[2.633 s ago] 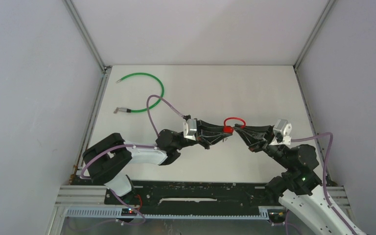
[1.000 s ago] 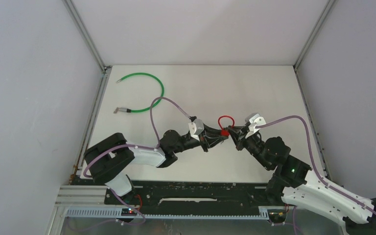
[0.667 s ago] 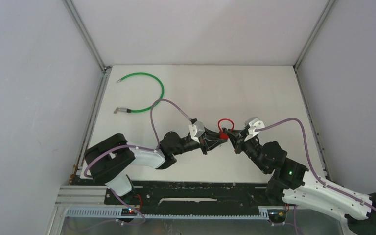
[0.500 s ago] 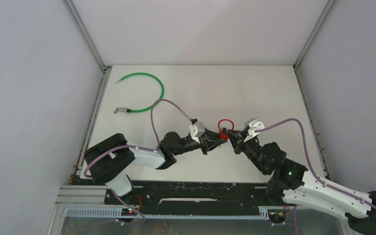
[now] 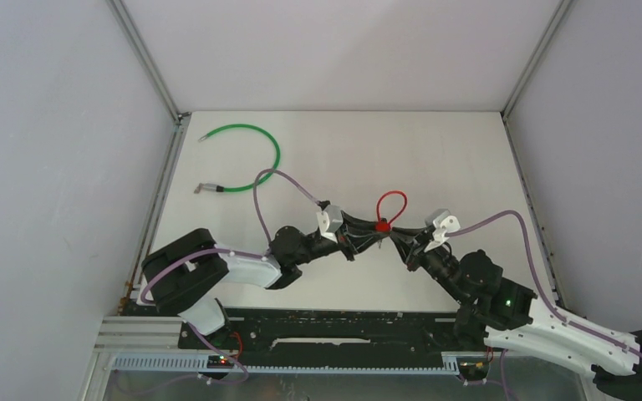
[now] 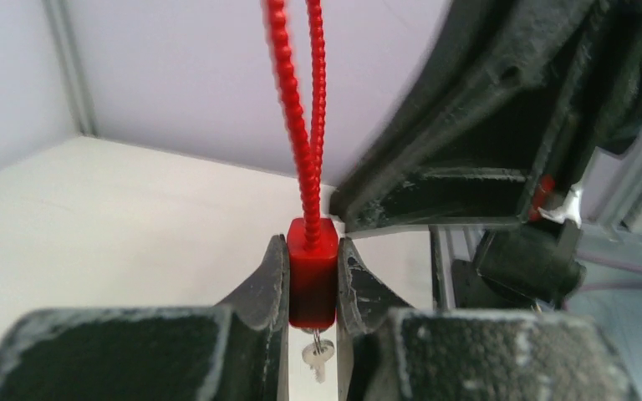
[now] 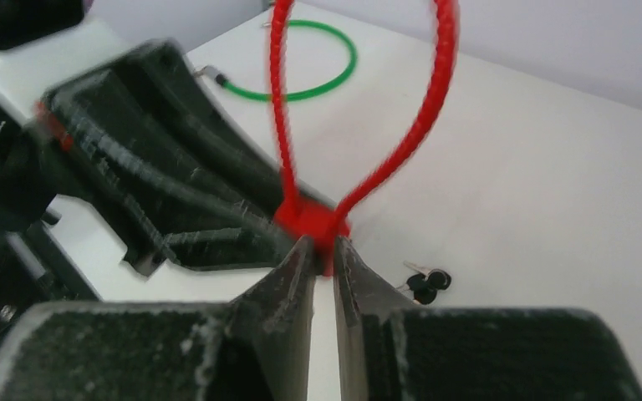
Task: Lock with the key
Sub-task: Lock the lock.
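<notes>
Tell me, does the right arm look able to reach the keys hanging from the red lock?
Probably yes. The keys hang from the red lock just beyond the right gripper, nothing covering them. The red lock, held by the left gripper, sits at its fingertips, over the keys.

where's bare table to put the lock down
Bare: far right of the table, from the green cable to the right wall, and the near strip between the two arms. Crowded: centre, where left gripper and right gripper meet at the red lock.
</notes>
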Motion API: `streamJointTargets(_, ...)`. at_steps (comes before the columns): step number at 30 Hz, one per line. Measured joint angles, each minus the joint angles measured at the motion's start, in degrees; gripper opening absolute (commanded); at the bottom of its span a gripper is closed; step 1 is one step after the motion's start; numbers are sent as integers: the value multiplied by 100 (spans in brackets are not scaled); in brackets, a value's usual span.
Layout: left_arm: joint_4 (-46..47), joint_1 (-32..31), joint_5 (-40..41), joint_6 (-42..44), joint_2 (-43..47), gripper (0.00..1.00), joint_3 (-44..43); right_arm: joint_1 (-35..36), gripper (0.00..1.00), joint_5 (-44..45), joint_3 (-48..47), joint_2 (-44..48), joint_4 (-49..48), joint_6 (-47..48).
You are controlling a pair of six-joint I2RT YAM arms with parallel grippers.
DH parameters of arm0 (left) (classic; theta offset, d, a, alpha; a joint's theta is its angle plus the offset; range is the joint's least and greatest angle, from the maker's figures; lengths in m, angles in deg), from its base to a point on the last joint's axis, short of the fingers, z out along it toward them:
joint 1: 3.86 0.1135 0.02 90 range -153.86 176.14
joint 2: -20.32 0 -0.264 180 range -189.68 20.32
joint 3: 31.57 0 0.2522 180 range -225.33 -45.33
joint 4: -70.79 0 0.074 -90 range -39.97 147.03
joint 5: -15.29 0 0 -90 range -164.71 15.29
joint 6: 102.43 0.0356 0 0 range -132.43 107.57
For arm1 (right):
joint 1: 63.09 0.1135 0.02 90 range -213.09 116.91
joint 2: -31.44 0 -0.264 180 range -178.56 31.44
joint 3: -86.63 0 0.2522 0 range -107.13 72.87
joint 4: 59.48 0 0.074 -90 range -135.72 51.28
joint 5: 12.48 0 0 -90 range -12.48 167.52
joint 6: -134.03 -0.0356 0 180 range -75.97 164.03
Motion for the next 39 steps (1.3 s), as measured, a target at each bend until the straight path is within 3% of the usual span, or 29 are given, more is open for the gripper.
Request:
streamJointTargets(3,267,55,258,-7,81,0,-4,96,36,-278,-2,260,184,83)
streamJointTargets(6,522,120,483,-11,168,0,-9,142,43,-575,-2,542,289,212)
streamJointTargets(15,695,136,651,-98,225,0,-13,142,44,-837,162,1161,214,428)
streamJointTargets(24,706,146,11,-251,223,0,-284,-37,41,-841,802,1453,90,601)
streamJointTargets(32,713,146,-393,-310,188,0,-319,-1126,41,-1604,879,1475,-400,437)
streamJointTargets(39,715,146,-557,-310,188,0,-328,-2415,42,-3477,1209,1384,-1257,-138)
